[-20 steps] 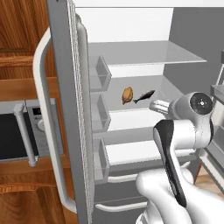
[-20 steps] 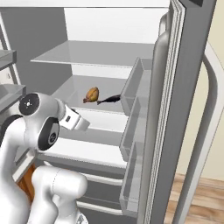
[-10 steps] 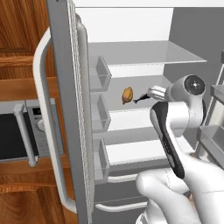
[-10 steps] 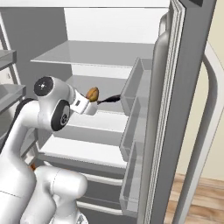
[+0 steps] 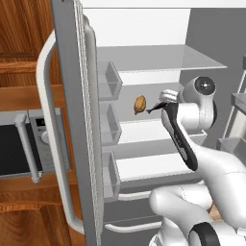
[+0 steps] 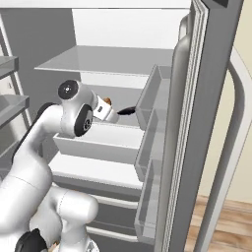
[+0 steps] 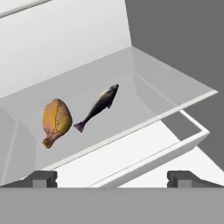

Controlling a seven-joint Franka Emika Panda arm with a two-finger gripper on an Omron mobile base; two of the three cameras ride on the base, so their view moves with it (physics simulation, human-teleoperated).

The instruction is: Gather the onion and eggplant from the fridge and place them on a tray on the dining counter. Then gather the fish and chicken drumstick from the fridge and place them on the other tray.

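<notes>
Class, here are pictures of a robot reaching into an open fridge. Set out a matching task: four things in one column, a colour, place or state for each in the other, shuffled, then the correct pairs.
Things:
1. chicken drumstick
2. fish
3. claw
4. microwave

Descriptions:
A. open, holding nothing
B. dark, slender, on the fridge shelf
C. outside the fridge, among wooden cabinets
D. golden brown, beside the fish

Pairs: 1-D, 2-B, 3-A, 4-C

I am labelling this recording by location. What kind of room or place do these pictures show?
Most likely a home kitchen, rendered. An open fridge holds a chicken drumstick and a fish on a shelf, and a microwave sits among wooden cabinets beside it.
</notes>
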